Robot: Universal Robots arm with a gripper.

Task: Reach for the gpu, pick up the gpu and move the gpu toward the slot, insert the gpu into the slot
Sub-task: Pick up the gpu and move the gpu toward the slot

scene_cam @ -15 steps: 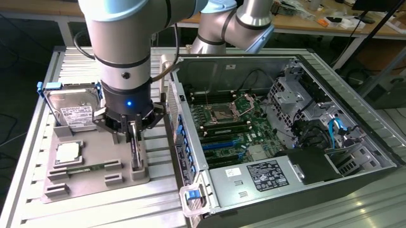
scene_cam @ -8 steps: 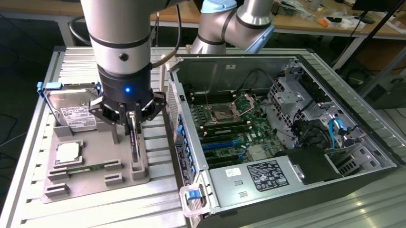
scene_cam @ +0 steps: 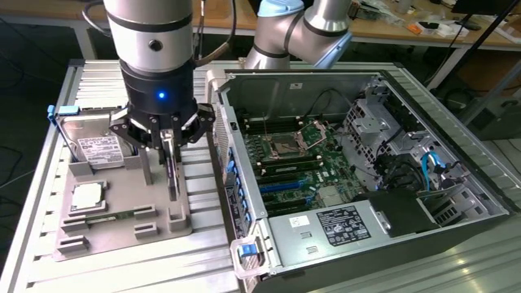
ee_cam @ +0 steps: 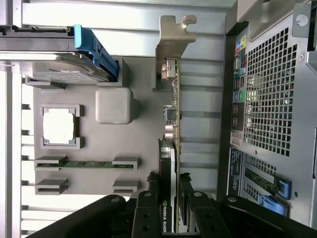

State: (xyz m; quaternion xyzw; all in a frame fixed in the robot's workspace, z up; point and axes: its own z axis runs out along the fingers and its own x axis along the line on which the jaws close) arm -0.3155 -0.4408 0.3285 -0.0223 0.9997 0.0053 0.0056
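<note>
Tray (scene_cam: 122,204): arm (scene_cam: 155,36) vertical, fingers (ee_cam: 147,213) on gpu (ee_cam: 166,168)

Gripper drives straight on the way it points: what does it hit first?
The gpu, standing on edge between the gripper's jaws, which look closed on it. Below that comes the grey holder tray; the gap left to it is unclear.

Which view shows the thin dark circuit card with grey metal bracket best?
Wrist view: the card lies edge-on, close up, grey bracket and label visible. In the exterior view it is a thin upright sliver below the gripper.
</note>
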